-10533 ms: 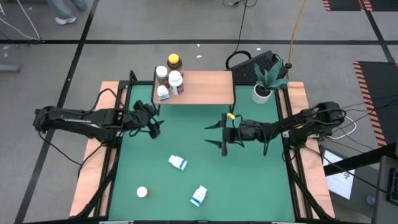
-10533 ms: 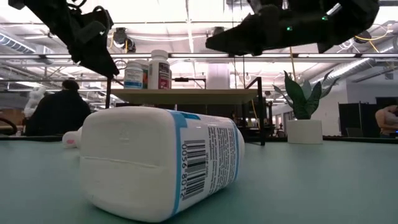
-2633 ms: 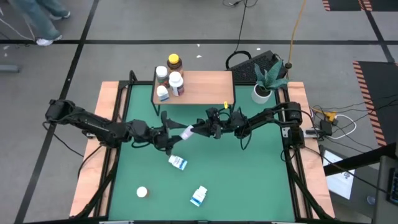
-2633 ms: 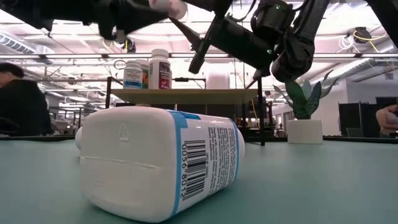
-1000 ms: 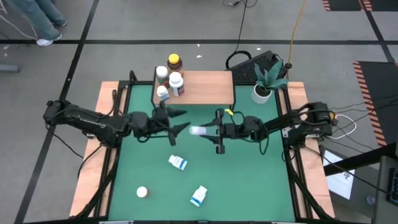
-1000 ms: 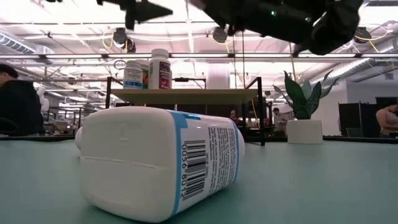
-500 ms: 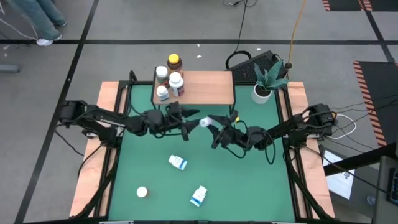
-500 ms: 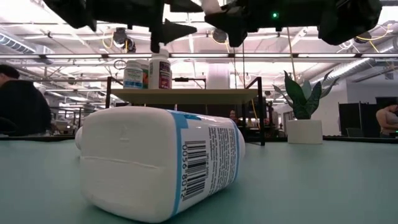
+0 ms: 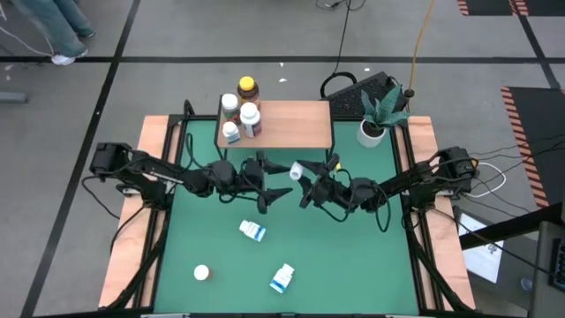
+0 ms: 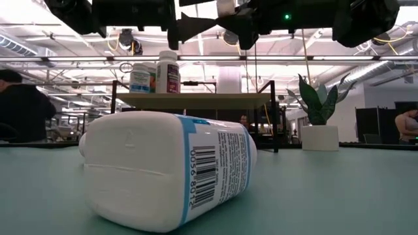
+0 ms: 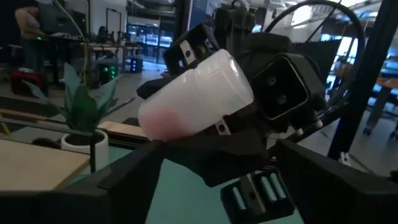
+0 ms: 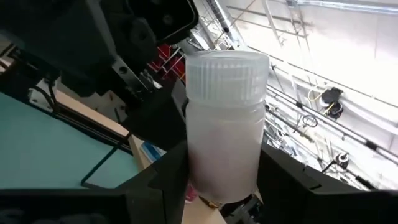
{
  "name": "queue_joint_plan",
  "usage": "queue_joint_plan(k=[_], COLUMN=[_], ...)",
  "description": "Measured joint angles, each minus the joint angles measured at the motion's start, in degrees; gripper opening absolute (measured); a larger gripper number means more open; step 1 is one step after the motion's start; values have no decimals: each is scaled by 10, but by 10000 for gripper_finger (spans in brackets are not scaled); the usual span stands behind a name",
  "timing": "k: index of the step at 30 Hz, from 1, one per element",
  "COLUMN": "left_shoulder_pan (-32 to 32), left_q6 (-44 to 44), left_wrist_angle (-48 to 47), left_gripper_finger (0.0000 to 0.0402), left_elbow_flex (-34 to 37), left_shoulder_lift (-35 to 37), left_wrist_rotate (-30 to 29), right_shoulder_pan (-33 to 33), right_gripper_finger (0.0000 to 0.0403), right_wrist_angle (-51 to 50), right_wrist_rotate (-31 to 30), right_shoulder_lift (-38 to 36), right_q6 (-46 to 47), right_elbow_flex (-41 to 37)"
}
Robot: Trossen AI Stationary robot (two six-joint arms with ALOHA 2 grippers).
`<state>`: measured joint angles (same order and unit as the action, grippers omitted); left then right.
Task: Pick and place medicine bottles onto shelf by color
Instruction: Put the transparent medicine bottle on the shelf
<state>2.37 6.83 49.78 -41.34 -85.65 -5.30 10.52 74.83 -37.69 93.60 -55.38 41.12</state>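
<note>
A white medicine bottle (image 9: 299,168) hangs in the air over the green mat, just near of the shelf (image 9: 291,125), with my right gripper (image 9: 308,178) shut on it. My left gripper (image 9: 275,187) stands open close to the bottle's left, its fingers wide apart and touching nothing. In the left wrist view the bottle (image 11: 196,93) shows beyond the spread fingers. Several bottles (image 9: 238,110) stand upright on the shelf's left end. Two blue-labelled bottles (image 9: 253,230) (image 9: 282,278) lie on their sides on the mat, and a small white one (image 9: 202,273) rests near the front left. My right gripper pinches the white bottle's lower body (image 12: 221,180) between its two fingers (image 12: 155,186). It comes from the table's right, about level. The ribbed cap (image 12: 227,74) sticks out past the fingers. The bottle is tilted and lifted clear of mat and shelf.
A potted plant (image 9: 375,119) stands at the mat's far right corner, beside the shelf. Wooden side boards (image 9: 132,221) edge the mat. The low view is filled by the lying blue-labelled bottle (image 10: 170,176). A person (image 10: 23,108) sits in the room beyond the table.
My left gripper has moved toward the table's right and up, closer to the right gripper. My right gripper has rolled at the wrist, turning the white bottle from pointing at the left arm to tilted with its cap toward the table's front. The bottle stays clear of the mat.
</note>
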Motion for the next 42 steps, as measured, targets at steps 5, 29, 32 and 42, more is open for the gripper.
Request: queue_joint_plan(k=[5,29,32,42], left_shoulder_pan=[-3,13,14,14], left_q6=[8,-372,-378,-378], left_wrist_angle=[1,-42,-61,-62], left_gripper_finger=[374,308,300,264], left_elbow_flex=[0,-1,-1,-1], left_shoulder_lift=[0,1,0,0], left_wrist_rotate=[-12,-34,-26,-26], right_shoulder_pan=[1,-50,-57,-57], right_gripper_finger=[157,157,157,157], right_wrist_angle=[-7,-91,-95,-99], right_wrist_rotate=[31,204,245,247], right_shoulder_lift=[1,1,1,1], right_q6=[-9,293,321,319], right_elbow_flex=[1,0,0,0])
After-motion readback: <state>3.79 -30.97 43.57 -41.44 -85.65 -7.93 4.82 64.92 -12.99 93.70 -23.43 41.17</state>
